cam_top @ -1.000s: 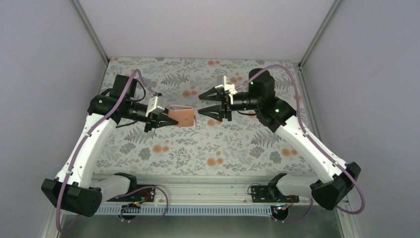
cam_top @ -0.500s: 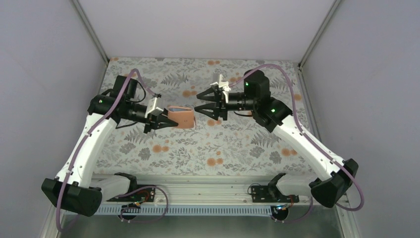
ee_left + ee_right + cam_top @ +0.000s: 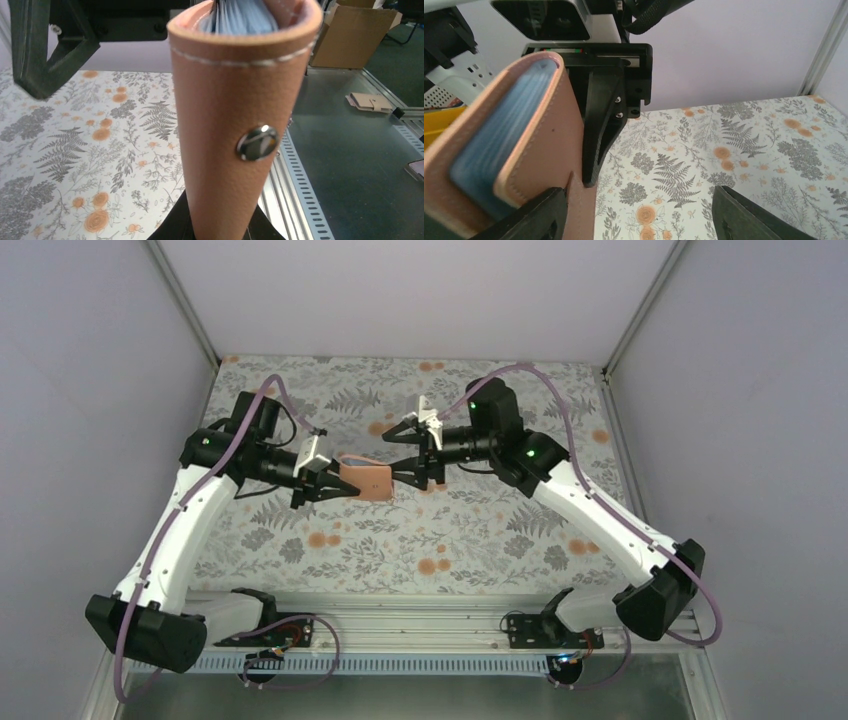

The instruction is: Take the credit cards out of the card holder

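**Above the table [image 3: 470,530], card holder [image 3: 368,480] pinched by left gripper [image 3: 333,483]**

Its jaws are closed tight on one end, holding it in the air. The right gripper [image 3: 397,453] gapes wide at the other end; contact cannot be told. Peach-pink outside with a metal snap [image 3: 257,142], the holder shows light blue inside.

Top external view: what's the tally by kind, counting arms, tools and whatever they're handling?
Arms: 2, left arm and right arm
Tools: 2, left tool shut on the holder's end, right tool open at its other end
Card holder: 1
Cards visible outside it: 0
Total: 5
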